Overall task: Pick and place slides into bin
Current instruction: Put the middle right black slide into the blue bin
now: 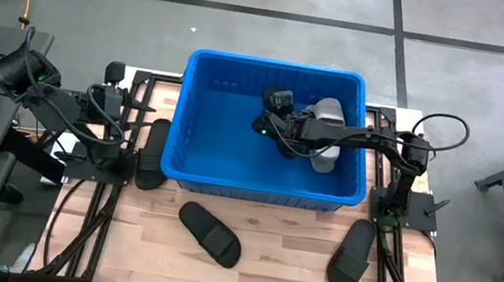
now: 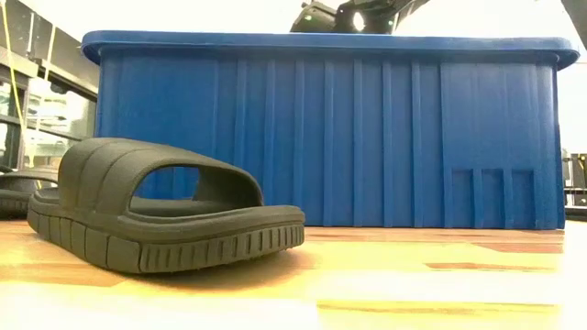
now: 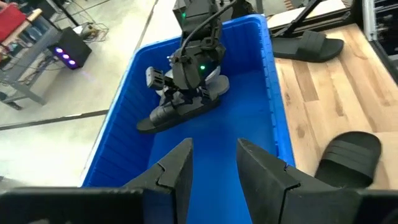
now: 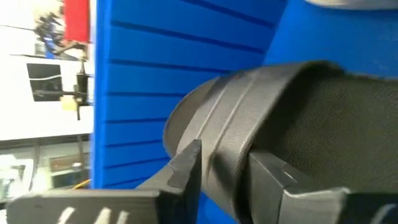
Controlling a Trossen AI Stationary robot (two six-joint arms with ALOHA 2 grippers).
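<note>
The blue bin [image 1: 192, 157] stands at the table's far middle. Inside it a black slide [image 3: 177, 112] hangs above the floor beside a light grey slide [image 1: 329, 122]. My right gripper [image 4: 224, 155] reaches into the bin, open, with the black slide's ribbed strap [image 4: 227, 134] between its fingers. My left gripper [image 3: 214, 162] hangs open and bare just left of the bin. Three more black slides rest sole-down on the table [image 1: 209, 232], [image 1: 351, 256], [image 1: 154, 152]. My right gripper has one finger [image 4: 186, 165] on either side of the black slide's strap, slanting down into the bin from the table's right. I cannot tell whether the fingers touch the strap. The slide's sole is off the bin floor [image 3: 211, 127].
The bin's tall ribbed wall [image 2: 321, 128] fills the low view behind the near black slide [image 2: 156, 215]. Bare wooden tabletop [image 1: 285, 255] lies between the two near slides. Both arm bases stand at the table's left and right edges.
</note>
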